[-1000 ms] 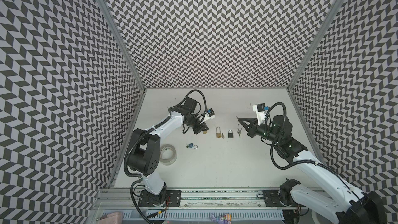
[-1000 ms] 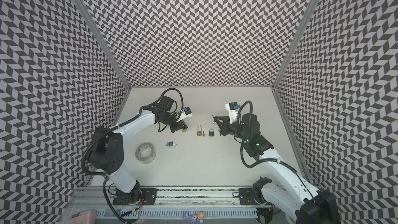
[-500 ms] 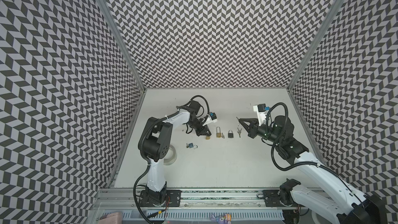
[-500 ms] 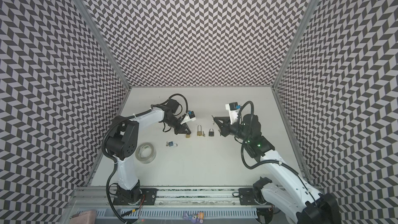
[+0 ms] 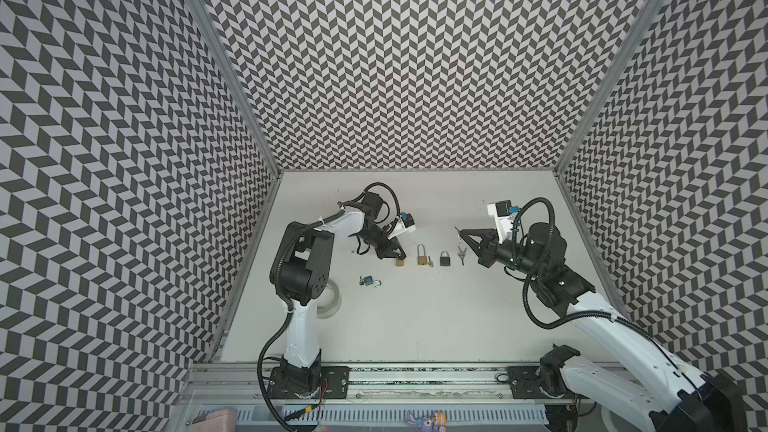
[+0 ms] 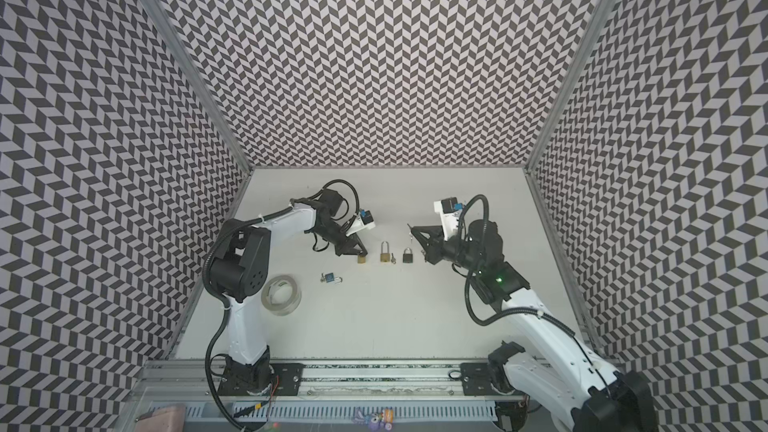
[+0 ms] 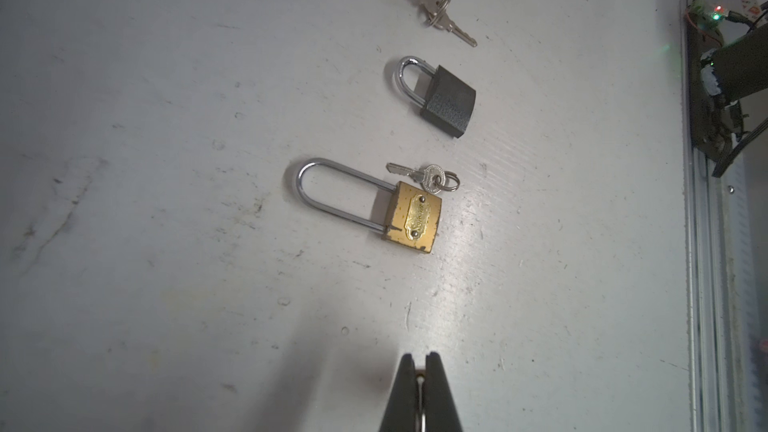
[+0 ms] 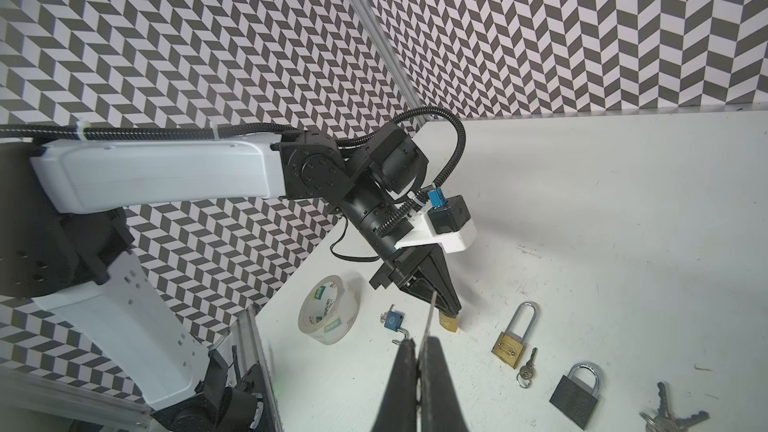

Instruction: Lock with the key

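Jaws on the left are pinched tight on the small brass padlock (image 8: 449,322), its body poking out below the tips, low over the table (image 5: 415,326); touching it or not, I can't tell. And here's the change: in the last second the left arm (image 5: 301,268) folds its elbow up and in, and the lock slides a touch nearer the middle, ending just beside the long-shackled brass padlock (image 7: 413,218). Right jaws hold where they were, closed on the key (image 8: 430,313), blade sticking out and aimed across at the left arm, raised off the table near the key bunch (image 7: 434,6). Key and lock are closer now but apart, so nothing is in the keyhole yet. By my reckoning this is the line-up: the lock needs turning so its keyway faces the blade. Black padlock (image 7: 449,108), blue padlock (image 5: 368,281) and tape roll (image 6: 280,295) lie untouched.
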`<state>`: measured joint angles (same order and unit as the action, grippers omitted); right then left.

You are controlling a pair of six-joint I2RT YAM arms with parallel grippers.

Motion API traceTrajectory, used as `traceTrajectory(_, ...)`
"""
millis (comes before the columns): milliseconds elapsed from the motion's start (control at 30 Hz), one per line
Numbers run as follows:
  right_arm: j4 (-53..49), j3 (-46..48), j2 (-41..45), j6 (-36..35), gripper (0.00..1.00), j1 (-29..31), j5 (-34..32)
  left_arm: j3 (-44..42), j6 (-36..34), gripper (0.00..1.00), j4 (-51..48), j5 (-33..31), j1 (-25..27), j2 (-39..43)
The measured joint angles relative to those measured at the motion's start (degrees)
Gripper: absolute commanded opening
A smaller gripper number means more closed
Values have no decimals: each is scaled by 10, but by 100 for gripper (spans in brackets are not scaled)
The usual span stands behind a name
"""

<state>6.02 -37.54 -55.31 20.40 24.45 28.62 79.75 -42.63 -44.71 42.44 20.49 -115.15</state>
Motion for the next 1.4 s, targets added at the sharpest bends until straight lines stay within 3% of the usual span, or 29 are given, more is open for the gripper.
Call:
traceTrajectory(567, -1, 2, 16, -7, 0, 0, -2, 8, 3, 17, -1, 3, -3, -15)
traceTrajectory(1033, -16, 2, 35, -16, 0, -2, -10, 24, 26, 38, 32, -15, -11, -30)
traceTrajectory(1400, -18, 2, 36, -33, 0, 0, -12, 45, 51, 46, 51, -29, -18, -31)
